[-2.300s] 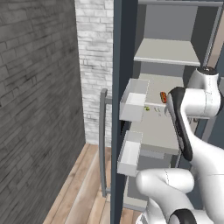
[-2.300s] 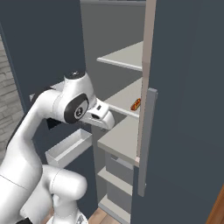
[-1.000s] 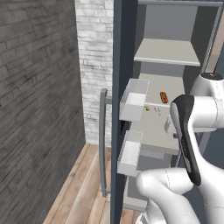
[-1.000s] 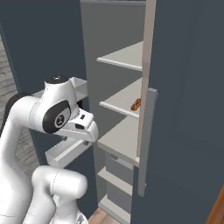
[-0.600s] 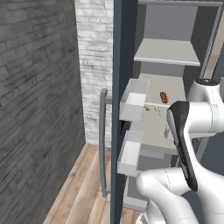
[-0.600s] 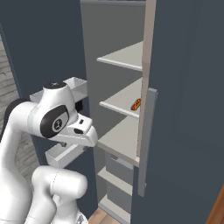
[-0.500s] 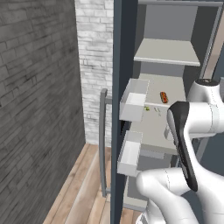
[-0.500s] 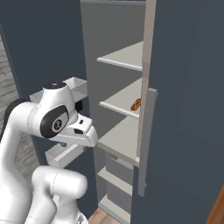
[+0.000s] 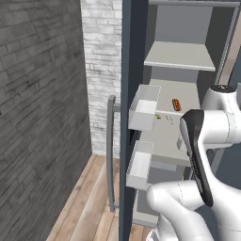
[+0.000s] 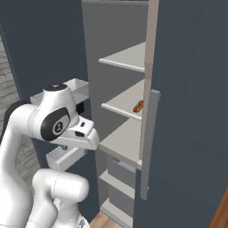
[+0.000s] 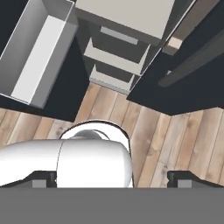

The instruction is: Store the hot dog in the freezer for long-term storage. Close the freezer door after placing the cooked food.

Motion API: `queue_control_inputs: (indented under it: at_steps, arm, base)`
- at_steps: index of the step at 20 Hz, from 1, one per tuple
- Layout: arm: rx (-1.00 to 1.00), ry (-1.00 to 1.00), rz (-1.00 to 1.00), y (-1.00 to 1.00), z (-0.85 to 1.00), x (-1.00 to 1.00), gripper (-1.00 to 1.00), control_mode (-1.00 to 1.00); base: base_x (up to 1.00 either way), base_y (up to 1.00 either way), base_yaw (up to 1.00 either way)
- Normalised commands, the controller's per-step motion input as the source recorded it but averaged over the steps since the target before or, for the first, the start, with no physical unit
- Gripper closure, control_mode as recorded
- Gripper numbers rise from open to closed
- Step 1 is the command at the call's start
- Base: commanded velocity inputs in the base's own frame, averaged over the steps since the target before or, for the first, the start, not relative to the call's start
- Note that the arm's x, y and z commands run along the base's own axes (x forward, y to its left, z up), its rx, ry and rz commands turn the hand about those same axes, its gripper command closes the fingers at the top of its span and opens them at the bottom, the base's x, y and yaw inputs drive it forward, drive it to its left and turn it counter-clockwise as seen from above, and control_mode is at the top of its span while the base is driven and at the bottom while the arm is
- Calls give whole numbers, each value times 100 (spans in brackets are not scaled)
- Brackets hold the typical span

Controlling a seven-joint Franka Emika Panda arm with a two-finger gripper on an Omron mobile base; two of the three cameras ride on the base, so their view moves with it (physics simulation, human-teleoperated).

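Note:
The hot dog (image 9: 176, 104) lies on a light grey middle shelf inside the freezer (image 9: 183, 56); the right base view shows the hot dog (image 10: 138, 106) near the shelf's right end. The freezer door (image 9: 132, 70) stands wide open, edge-on to the left base camera, with its grey bar handle (image 9: 111, 155) outside and white bins (image 9: 143, 109) on its inner face. My gripper (image 11: 113, 178) is open and holds nothing. It points down at the wooden floor, below the shelf with the hot dog and outside the freezer. Its fingertips (image 11: 43, 176) stand far apart.
The other dark door panel (image 10: 191, 111), with a grey bar handle (image 10: 149, 147), hangs partly across the freezer's right side. A black brick wall (image 9: 42, 117) and a white brick wall (image 9: 101, 70) stand left of the open door. Lower drawers (image 11: 118, 57) sit under the shelves.
My arm has drawn back from the shelves and sunk a little, leaving the hot dog lying on the shelf. The door and the jaws have not moved.

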Motion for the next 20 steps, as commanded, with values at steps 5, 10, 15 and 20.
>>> queue_control_inputs:
  at_steps: [5, 10, 15, 20]
  arm:
    - [0, 0, -1, 0, 0, -7, -100, 100]
    - [0, 0, 0, 0, 0, 0, -100, 100]
    - [0, 0, 0, 0, 0, 0, -100, 100]
    - [0, 0, 0, 0, 0, 0, -100, 100]
  base:
    - [-41, 0, -9]
    - [-68, 0, -21]
    - [-25, 33, -41]
    - [-11, 60, -55]
